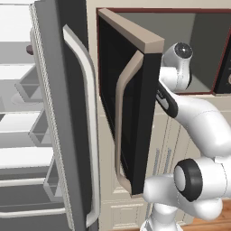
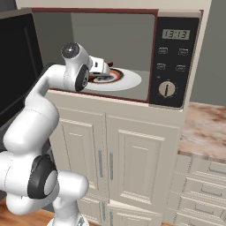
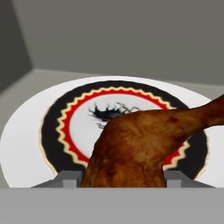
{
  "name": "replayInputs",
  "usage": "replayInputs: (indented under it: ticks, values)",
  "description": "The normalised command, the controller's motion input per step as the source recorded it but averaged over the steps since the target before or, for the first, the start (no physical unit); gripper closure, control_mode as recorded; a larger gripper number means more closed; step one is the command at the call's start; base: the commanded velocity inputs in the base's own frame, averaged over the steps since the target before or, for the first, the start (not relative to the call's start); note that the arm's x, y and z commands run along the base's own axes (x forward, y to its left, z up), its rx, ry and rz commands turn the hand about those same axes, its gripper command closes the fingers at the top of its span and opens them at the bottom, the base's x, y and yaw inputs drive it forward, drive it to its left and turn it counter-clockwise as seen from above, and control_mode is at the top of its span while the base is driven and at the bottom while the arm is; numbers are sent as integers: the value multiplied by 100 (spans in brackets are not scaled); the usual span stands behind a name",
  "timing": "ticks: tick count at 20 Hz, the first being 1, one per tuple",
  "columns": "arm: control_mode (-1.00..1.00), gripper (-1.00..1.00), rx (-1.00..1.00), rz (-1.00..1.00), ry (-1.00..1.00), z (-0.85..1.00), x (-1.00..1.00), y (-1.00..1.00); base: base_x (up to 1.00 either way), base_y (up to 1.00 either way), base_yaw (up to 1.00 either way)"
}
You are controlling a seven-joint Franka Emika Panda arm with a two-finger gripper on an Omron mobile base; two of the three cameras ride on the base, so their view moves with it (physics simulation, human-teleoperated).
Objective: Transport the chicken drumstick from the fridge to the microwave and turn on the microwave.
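- The microwave [image 2: 110,57] stands open, its grey cavity holding a white round plate [image 2: 128,81] with a black ring and a red-and-cream zigzag band [image 3: 65,131] around a white middle.
- The chicken drumstick [image 3: 135,148], reddish-brown and lumpy, sits over the near part of that plate, its thin bone end pointing right in the hand view; I cannot tell whether it touches the plate.
- The end effector [image 3: 122,177] is inside the cavity, and its two grey fingertips [image 3: 70,177] flank the thick end of the drumstick, so it grips the meat with the jaws held fairly wide.
- The microwave door [image 1: 128,103], black glass in a tan frame with a curved tan handle [image 1: 122,117], swings out to the left.
- The control panel [image 2: 174,62] on the right of the cavity carries a small clock display, four buttons and a round dial [image 2: 167,89].
- The fridge [image 1: 27,113] to the left is open too, showing white shelves and clear door bins; its dark-grey door [image 1: 67,113] has a long light-grey handle.
- Cream panelled cabinets [image 2: 119,163] sit below the microwave, and a marbled pinkish worktop [image 2: 205,126] runs on the right over drawers.
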Motion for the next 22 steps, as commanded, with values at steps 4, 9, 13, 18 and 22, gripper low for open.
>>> replayInputs:
  ticks: [4,9,13,18,22]
  values:
    - [-100,100,0,0,0,0,16,-2,0,0,0]
    - [-100,100,0,0,0,-1,23,-1,0,0,0]
    - [-100,100,0,0,0,-6,14,0,0,0,0]
    - [-100,100,0,0,0,-12,13,0,0,0,0]
    - [-100,100,1,0,0,-9,15,-1,0,0,0]
